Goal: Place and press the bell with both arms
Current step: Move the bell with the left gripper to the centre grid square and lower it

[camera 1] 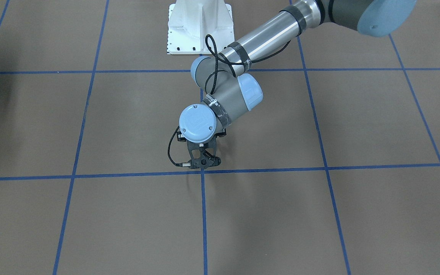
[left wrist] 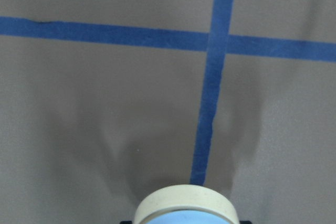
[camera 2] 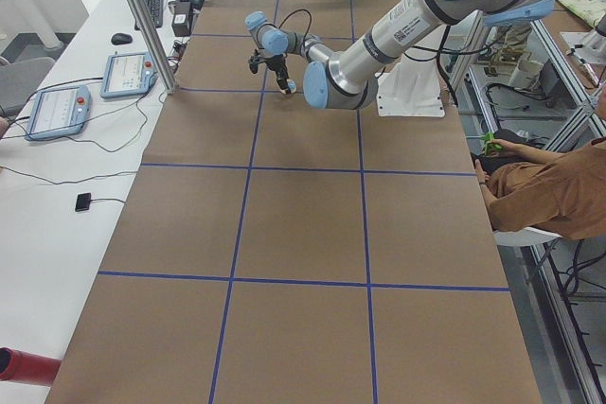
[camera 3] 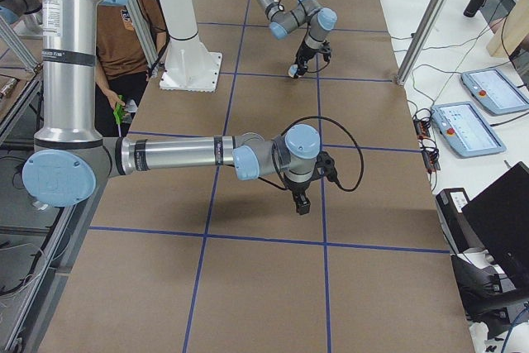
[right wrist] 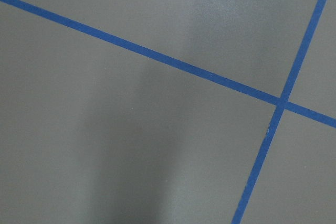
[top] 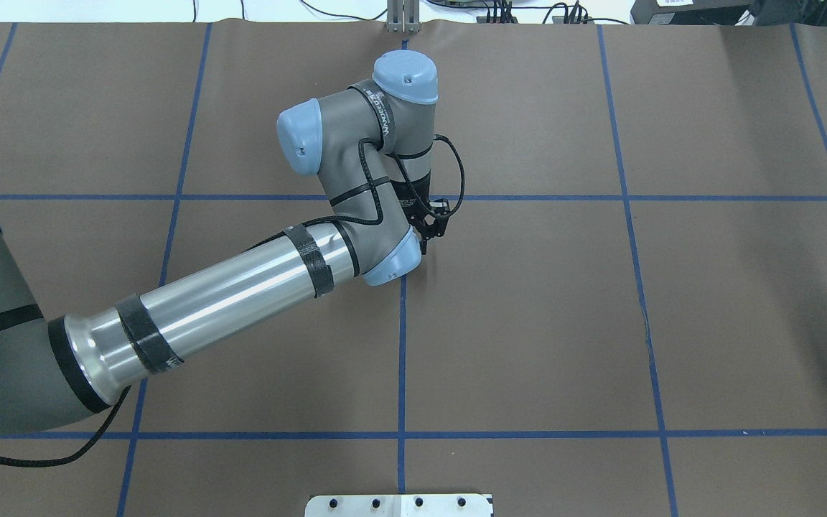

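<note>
The bell (left wrist: 184,205) shows in the left wrist view, at the bottom edge: its cream base ring and a strip of light-blue dome, between the jaws. My left gripper (camera 1: 203,164) is shut on it and points down, low over the brown table by a blue tape crossing. It also shows in the overhead view (top: 426,237). I cannot tell whether the bell touches the table. My right gripper (camera 3: 302,202) shows in the exterior right view, raised over the table's right part. I cannot tell whether it is open or shut. The right wrist view shows only table and tape.
The white pedestal (camera 1: 199,26) is bolted at the robot's side of the table (top: 528,323). A seated person (camera 2: 559,186) is beside the table. Control pendants (camera 3: 463,126) lie on the white side bench. A red cylinder (camera 2: 24,366) lies at the near left corner.
</note>
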Action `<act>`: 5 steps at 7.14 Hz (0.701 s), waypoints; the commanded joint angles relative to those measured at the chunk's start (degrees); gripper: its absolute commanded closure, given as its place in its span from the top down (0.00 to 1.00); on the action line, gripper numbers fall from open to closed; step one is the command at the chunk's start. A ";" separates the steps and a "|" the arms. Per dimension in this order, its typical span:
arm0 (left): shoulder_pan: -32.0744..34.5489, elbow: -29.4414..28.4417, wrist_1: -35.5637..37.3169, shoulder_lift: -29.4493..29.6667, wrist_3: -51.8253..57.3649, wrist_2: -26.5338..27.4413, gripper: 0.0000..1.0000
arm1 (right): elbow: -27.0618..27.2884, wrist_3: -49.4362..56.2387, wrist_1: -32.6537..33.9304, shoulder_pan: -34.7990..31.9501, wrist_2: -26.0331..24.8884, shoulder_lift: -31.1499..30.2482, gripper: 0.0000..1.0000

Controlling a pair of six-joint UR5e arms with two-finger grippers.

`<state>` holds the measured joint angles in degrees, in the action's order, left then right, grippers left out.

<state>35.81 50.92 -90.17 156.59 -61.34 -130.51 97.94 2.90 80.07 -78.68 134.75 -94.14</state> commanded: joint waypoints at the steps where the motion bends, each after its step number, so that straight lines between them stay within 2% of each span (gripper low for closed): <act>1: -0.39 0.06 -0.27 0.04 -0.18 0.00 0.69 | -0.03 0.00 0.00 0.02 -0.02 0.01 1.00; 3: -0.48 0.06 -0.88 -0.05 -1.05 0.00 0.83 | -0.21 -0.08 0.00 0.02 0.16 0.01 1.00; 4: -0.48 0.06 -0.89 -0.14 -0.97 0.08 0.85 | -0.21 -0.08 0.00 0.02 0.24 0.01 1.00; 5: -0.48 0.06 -0.89 -0.23 -0.97 0.08 0.96 | -0.21 -0.08 0.00 0.02 0.33 0.01 1.00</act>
<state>35.34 50.97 -90.99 156.46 -62.25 -130.46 97.74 2.82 80.07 -78.66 134.97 -94.13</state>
